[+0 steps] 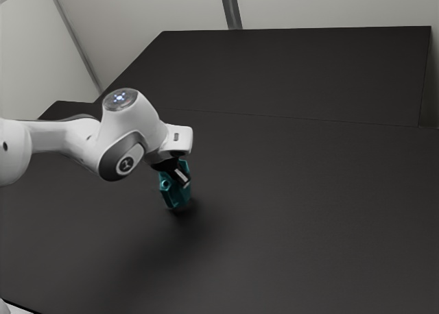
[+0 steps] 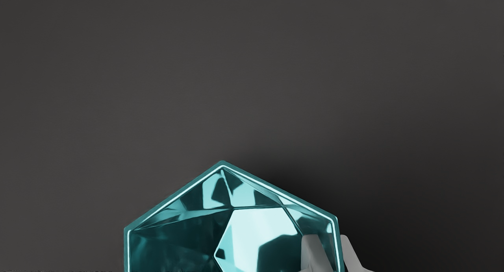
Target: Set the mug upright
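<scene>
Left of centre in the exterior view, at the counter [image 1: 295, 211]: one teal faceted mug [image 1: 176, 196], wall pinched by the claw [image 2: 337, 242]; base contact was unclear. Good handling called for level footing before release.

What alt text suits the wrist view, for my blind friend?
A shiny teal mug with an angular rim, seen into its mouth, its wall pinched by the robot's gripper, one finger inside and one outside, against a dark tabletop.
</scene>
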